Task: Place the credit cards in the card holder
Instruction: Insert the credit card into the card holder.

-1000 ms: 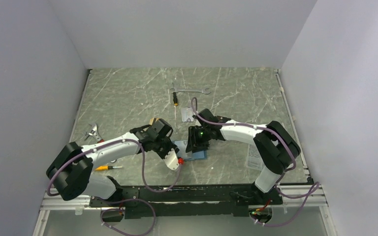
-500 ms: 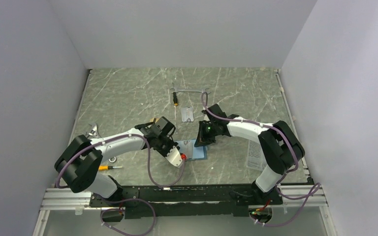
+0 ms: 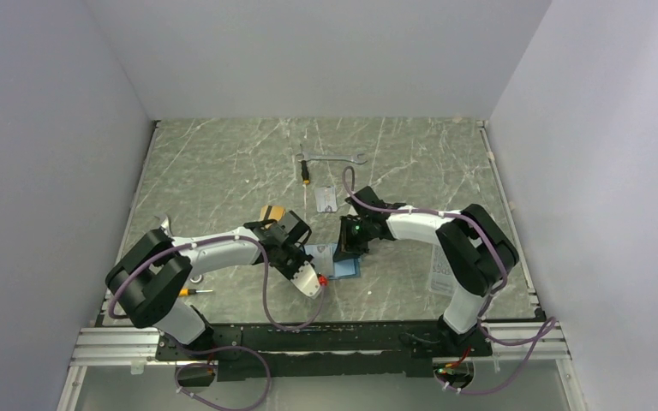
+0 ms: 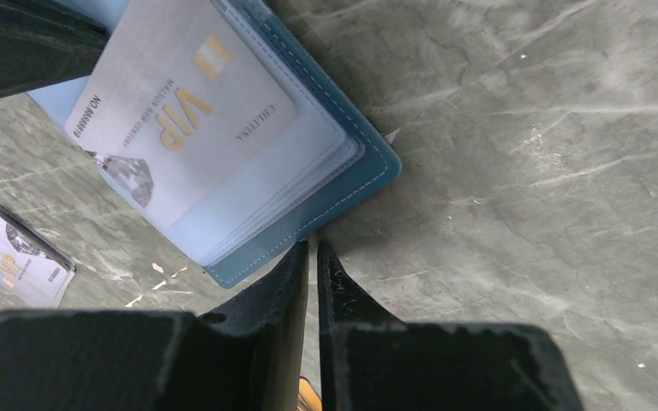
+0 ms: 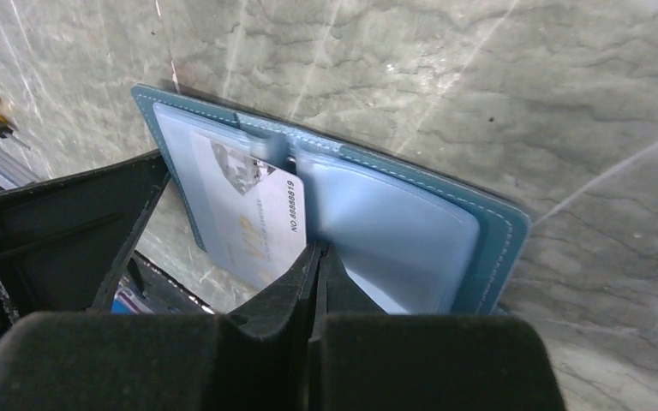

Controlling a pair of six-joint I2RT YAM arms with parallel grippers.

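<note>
- From above: the teal card holder (image 3: 344, 265) lay open on the desk (image 3: 223, 163), near its front edge, between the two arms. The left claw (image 3: 317, 276) sat just beside its left edge and the right claw (image 3: 347, 255) over its far side. An orange card (image 3: 272, 211) lay loose on the desk behind the left arm, apart from the holder.
- Left wrist: the left claw (image 4: 313, 257) was pressed together and empty, its tips just beside the card holder's (image 4: 368, 167) stitched edge. A silver card (image 4: 180, 107) sat partly in a pale blue pocket, one end sticking out. It looked thin, light and stiff, likely slick, and best nipped by that exposed end.
- Right wrist: the right claw (image 5: 317, 261) was also pressed together, its tips at the silver card's (image 5: 253, 214) corner, against the holder's (image 5: 488, 227) inner pockets. Whether it nipped the card could not be told. The holder appeared soft and light, apt to slide or fold shut, so it probably needed pinning down at its spine or rim.
</note>
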